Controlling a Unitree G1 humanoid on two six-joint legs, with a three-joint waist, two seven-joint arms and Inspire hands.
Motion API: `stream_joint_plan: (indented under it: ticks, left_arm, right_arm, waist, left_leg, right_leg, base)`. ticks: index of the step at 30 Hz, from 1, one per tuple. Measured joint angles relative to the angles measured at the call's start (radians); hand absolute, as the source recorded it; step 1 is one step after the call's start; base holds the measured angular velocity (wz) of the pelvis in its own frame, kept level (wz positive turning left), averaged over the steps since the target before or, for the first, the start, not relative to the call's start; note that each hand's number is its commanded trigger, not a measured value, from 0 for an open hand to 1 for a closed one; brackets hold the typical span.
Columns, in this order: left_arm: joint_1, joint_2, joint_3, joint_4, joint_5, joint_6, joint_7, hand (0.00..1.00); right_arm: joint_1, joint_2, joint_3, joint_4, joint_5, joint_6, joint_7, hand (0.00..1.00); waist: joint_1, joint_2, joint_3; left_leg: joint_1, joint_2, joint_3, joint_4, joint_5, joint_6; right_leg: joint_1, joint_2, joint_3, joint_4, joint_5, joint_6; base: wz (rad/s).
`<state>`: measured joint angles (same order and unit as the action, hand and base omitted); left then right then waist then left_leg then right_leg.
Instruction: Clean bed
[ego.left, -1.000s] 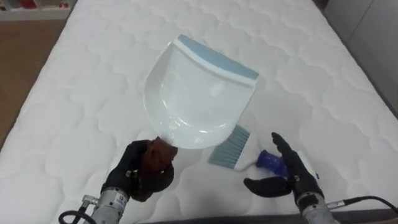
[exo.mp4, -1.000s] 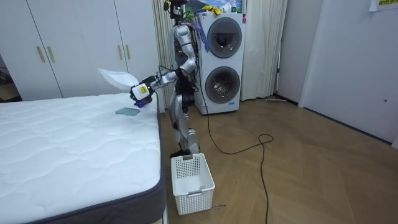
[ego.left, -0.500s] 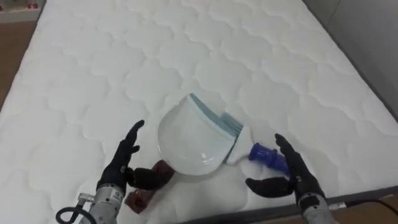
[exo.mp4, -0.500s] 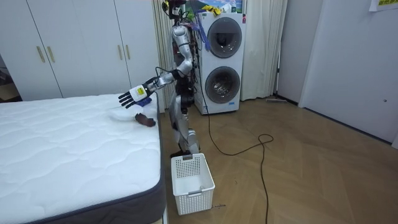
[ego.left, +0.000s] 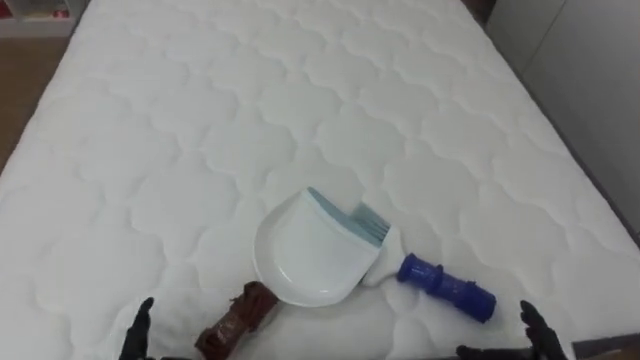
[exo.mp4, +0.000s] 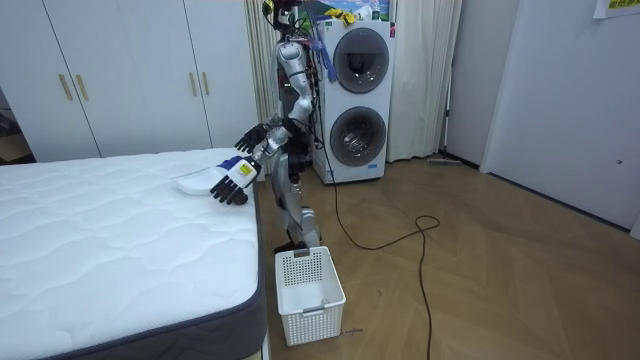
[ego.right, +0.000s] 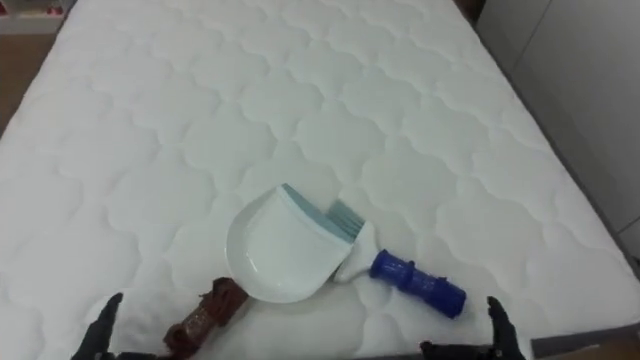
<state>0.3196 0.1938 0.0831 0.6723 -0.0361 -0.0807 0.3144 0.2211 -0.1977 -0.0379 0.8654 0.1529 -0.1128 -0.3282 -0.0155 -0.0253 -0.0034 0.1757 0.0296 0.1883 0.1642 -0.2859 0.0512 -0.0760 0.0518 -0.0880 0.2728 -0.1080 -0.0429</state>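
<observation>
Plainly the bed (ego.left: 300, 100) looked bare of litter, yet the dustpan (ego.left: 310, 255) and brush (ego.left: 440, 282) lay on it near the robot's edge—whether sweeping was over I couldn't judge—with the left hand (ego.left: 135, 335) and right hand (ego.left: 535, 335) spread, holding nothing.

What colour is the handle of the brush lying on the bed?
The brush handle is dark blue, seen best in the left eye view.

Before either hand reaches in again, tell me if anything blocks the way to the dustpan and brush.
Nothing visible does. The dustpan lies over the brush on the mattress; the left hand and right hand are just beyond each handle.
</observation>
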Motion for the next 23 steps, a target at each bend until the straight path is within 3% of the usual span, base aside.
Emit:
stream_joint_plan:
  ticks: [3,7,10,15,23]
  left_arm:
    - [0.035,-0.010,0.088,0.048,-0.077,-0.004,0.052,0.00]
    - [0.044,-0.018,0.174,0.151,-0.094,-0.001,0.090,0.00]
    - [0.063,-0.020,0.179,0.208,-0.092,0.018,0.087,0.00]
    - [0.059,-0.028,0.178,0.362,-0.091,0.088,0.027,0.00]
    - [0.009,-0.028,0.145,0.455,-0.034,0.155,-0.115,0.00]
  right_arm:
    - [0.013,0.002,-0.077,0.091,0.035,0.004,-0.023,0.00]
    - [0.042,0.003,-0.119,0.171,0.038,0.018,-0.019,0.00]
    - [0.040,0.008,-0.124,0.244,0.037,0.051,-0.013,0.00]
    - [0.042,0.011,-0.127,0.300,-0.042,0.121,0.079,0.00]
    - [-0.001,0.011,-0.092,0.348,-0.212,0.179,0.232,0.00]
  waist:
    - [0.015,-0.003,0.0021]
    - [0.025,0.000,0.0030]
    - [0.022,0.005,0.0036]
    - [0.021,0.016,0.0082]
    - [0.019,0.022,0.0074]
  left_leg:
    - [0.008,0.000,0.002,-0.001,0.000,0.000]
    - [0.036,0.002,-0.001,-0.016,0.000,0.000]
    - [0.040,0.000,-0.020,-0.037,-0.005,0.000]
    - [0.037,-0.001,-0.022,-0.035,-0.006,0.000]
    - [0.023,-0.004,-0.029,-0.024,-0.006,0.000]
  right_leg:
    - [0.007,0.001,0.005,-0.002,-0.001,0.001]
    - [0.037,0.004,0.002,-0.022,-0.002,0.002]
    - [0.038,0.003,-0.016,-0.023,-0.001,0.003]
    - [0.034,0.002,-0.013,-0.012,-0.001,0.003]
    - [0.028,0.001,-0.011,-0.014,-0.001,0.003]
  base:
    - [-0.05]
    - [0.01]
    - [0.15]
    - [0.01]
    - [0.01]
